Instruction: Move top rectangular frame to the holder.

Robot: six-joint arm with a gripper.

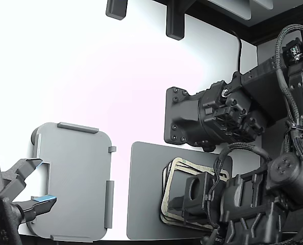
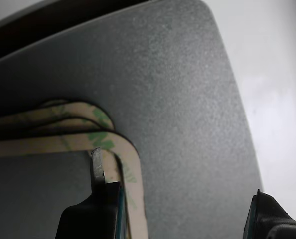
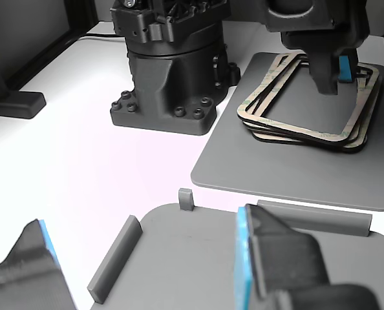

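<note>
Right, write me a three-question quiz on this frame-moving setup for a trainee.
1. True or false: a frame already lies on the holder.
2. The stack of frames rests on: A) the dark grey mat B) the white table C) the holder.
3. Fill in: in the wrist view, one fingertip of the gripper sits just ___ the corner of the top rectangular frame.

Key: 1 false; 2 A; 3 inside.
</note>
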